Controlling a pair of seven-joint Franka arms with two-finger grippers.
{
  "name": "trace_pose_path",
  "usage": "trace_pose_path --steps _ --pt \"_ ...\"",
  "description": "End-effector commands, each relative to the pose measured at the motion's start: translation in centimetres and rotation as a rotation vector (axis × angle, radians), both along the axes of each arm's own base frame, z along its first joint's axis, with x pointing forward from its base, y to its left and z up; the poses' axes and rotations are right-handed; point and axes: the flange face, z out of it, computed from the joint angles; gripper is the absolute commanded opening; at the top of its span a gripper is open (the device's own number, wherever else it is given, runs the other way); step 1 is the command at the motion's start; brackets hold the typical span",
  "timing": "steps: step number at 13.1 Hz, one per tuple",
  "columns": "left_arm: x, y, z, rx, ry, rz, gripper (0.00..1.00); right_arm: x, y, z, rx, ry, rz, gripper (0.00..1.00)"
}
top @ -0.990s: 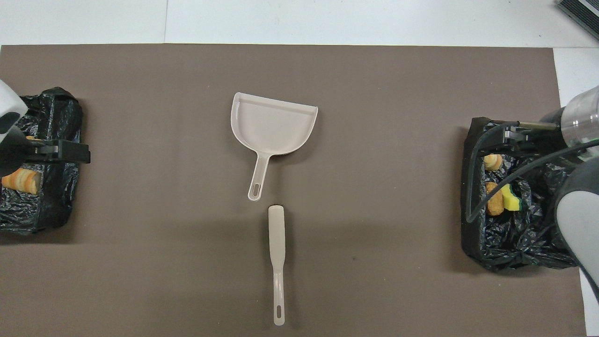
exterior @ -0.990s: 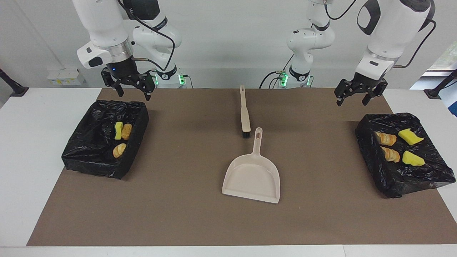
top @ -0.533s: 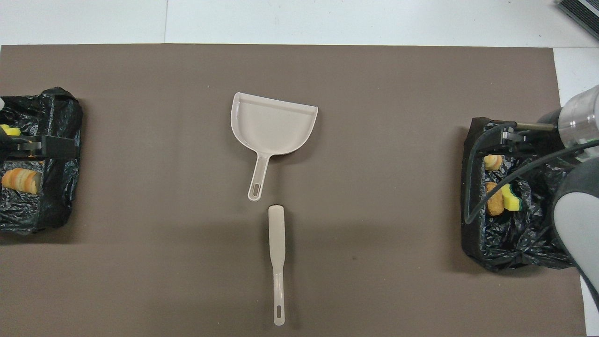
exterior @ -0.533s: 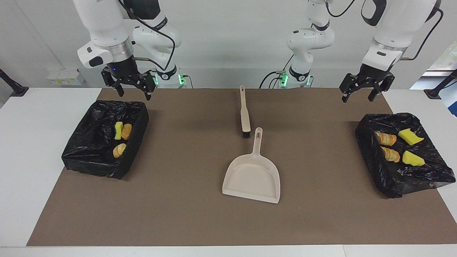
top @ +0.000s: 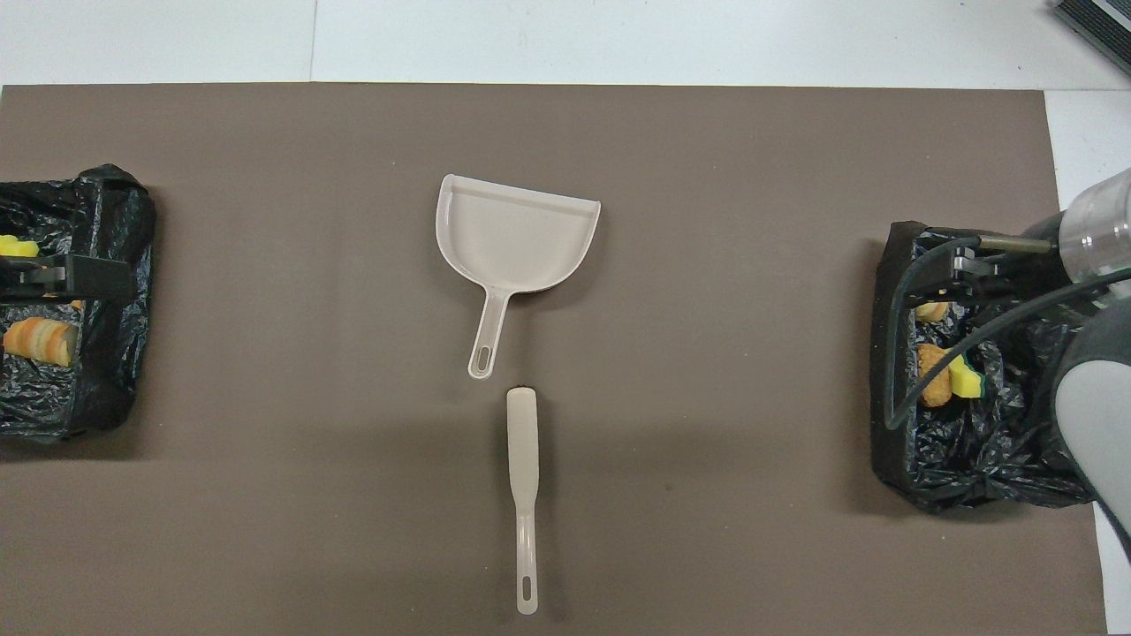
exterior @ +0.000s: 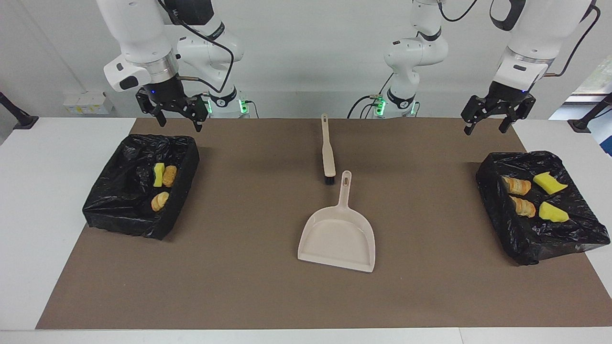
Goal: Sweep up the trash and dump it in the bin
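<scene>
The trash lies in two black-lined bins. The bin [exterior: 143, 224] at the right arm's end holds a green-and-yellow sponge [exterior: 158, 175] and two brown lumps [exterior: 160, 201]. The bin [exterior: 526, 243] at the left arm's end holds two bread-like lumps [exterior: 516, 185] and two yellow sponge bits [exterior: 550, 183]. My right gripper [exterior: 180, 125] hangs open and empty by its bin. My left gripper [exterior: 484, 130] hangs open and empty by its bin.
A beige dustpan [exterior: 337, 236] lies mid-mat, its handle pointing toward the robots. A beige long-handled brush [exterior: 328, 153] lies in line with it, nearer the robots, bristles by the dustpan's handle. A brown mat [exterior: 239, 267] covers the white table.
My left gripper has risen. My right gripper has barely moved. The trash, dustpan and brush have not moved.
</scene>
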Motion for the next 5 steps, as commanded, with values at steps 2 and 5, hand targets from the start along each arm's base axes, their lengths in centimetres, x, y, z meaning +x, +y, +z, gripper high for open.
trace_pose_path --steps 2,5 --pt "-0.24 0.23 0.2 -0.01 0.009 0.006 1.0 -0.31 0.48 0.34 0.019 0.009 0.005 1.0" --pt "-0.18 0.15 0.14 -0.01 0.009 0.003 1.0 -0.02 0.23 0.45 0.025 -0.006 -0.003 1.0"
